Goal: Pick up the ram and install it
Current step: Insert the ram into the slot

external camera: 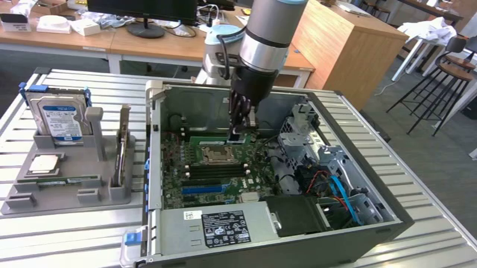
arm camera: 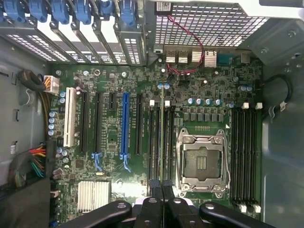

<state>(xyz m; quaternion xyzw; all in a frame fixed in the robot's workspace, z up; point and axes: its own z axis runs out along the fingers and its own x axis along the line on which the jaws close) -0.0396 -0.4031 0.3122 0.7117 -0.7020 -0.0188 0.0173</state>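
The ram (arm camera: 163,142) is a slim green stick seen edge-on, and my gripper (arm camera: 163,190) is shut on it. It hangs lengthwise over the black memory slots (arm camera: 153,142) beside the CPU socket (arm camera: 202,161) of the motherboard (arm camera: 109,147). Whether it touches a slot I cannot tell. In the exterior view the gripper (external camera: 238,133) reaches down into the open computer case (external camera: 153,145), and the ram (external camera: 210,142) shows as a green strip just above the board.
A second bank of memory slots (arm camera: 244,152) lies on the socket's other side. On the exterior view's left, a grey holder (external camera: 67,190) carries a hard drive (external camera: 60,117), an upright card (external camera: 122,145) and a green stick (external camera: 67,180). The power supply (external camera: 216,226) and drive cage (external camera: 305,134) crowd the case.
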